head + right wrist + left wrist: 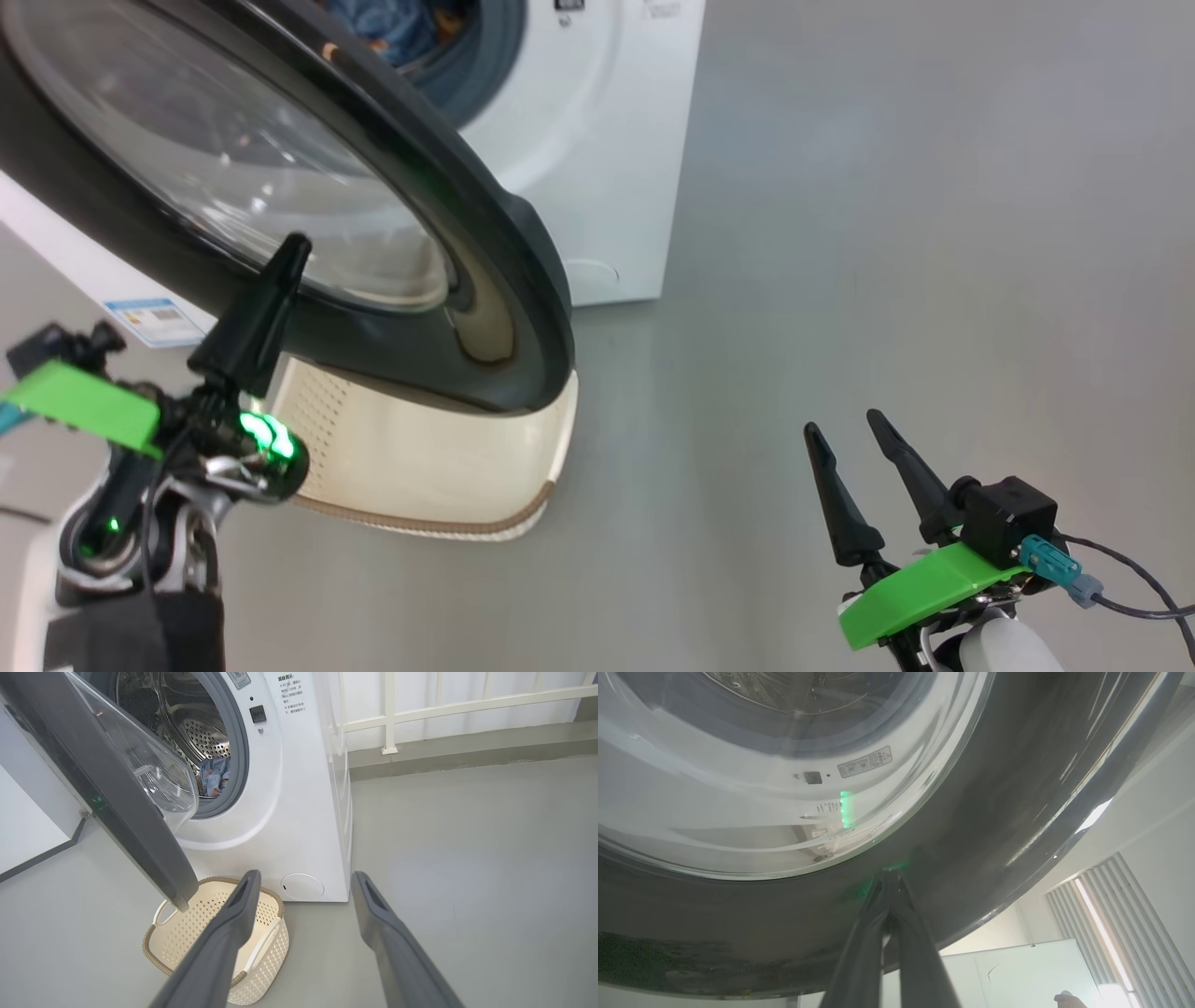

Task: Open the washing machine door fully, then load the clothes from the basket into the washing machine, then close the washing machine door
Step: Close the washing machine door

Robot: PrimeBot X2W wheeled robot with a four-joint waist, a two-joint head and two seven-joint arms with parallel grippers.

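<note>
The washing machine door (504,243) stands partly open, its black rim and glass bowl swung out over the basket (420,457). My left gripper (291,247) is shut, and its joined fingertips (889,877) press on the door's black rim (994,812) just below the glass. The white washing machine (303,788) shows its steel drum, with the clothes (215,777), blue printed fabric, lying inside. The cream basket (261,961) sits on the floor under the door (131,812) and looks empty. My right gripper (843,422) hangs open over bare floor to the right, holding nothing.
Grey floor spreads wide to the right of the washer. A round service flap (302,886) sits low on the machine's front. A white railing (420,709) and a wall run behind. A blue label sticker (154,317) shows on the white panel at the left.
</note>
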